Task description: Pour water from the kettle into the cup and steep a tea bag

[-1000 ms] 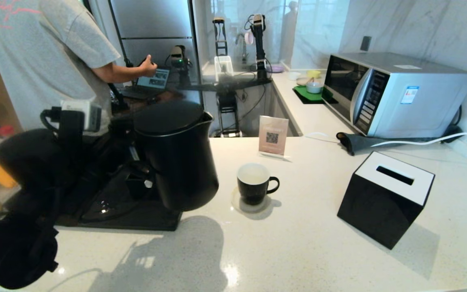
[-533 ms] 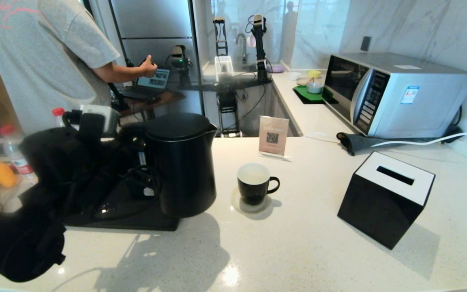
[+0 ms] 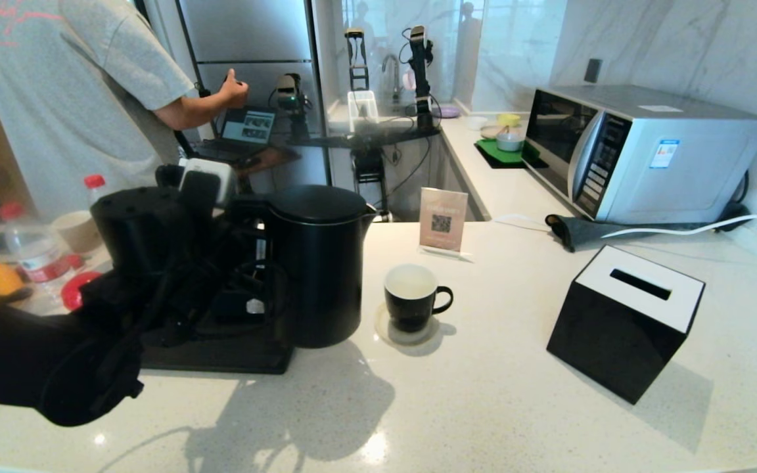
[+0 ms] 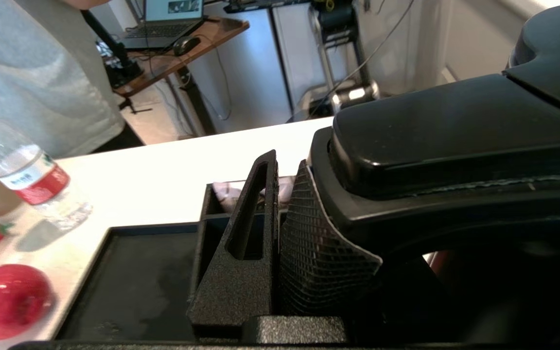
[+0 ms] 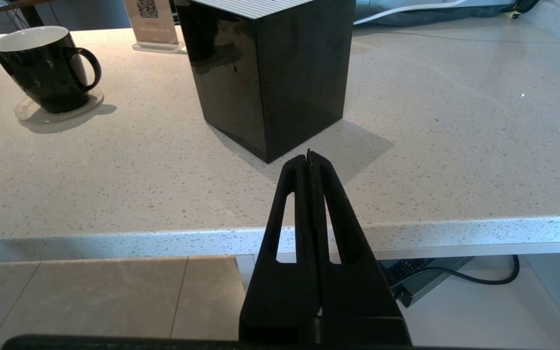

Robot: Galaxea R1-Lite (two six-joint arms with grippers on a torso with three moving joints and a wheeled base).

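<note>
A pale speckled stone counter (image 3: 483, 394) fills a kitchen corner, with a silver microwave oven (image 3: 641, 151) at two o'clock and a person in a grey T-shirt (image 3: 69, 85) standing at ten o'clock. The matte black cylindrical electric kettle (image 3: 319, 263) is held upright in the air by the right edge of a flat black tray (image 3: 221, 358), and the left gripper (image 4: 280, 204) has its jaws clamped on the kettle's loop handle. Just beside the kettle at three o'clock sits the small black mug with a white inside (image 3: 412, 295) on a round clear coaster (image 3: 405, 335). A glossy black tissue box (image 3: 625, 322) stands well apart at four o'clock, with a small QR-code sign (image 3: 443, 220) behind the mug. The right gripper (image 5: 309, 158) hangs off the counter's near edge, jaws together.
</note>
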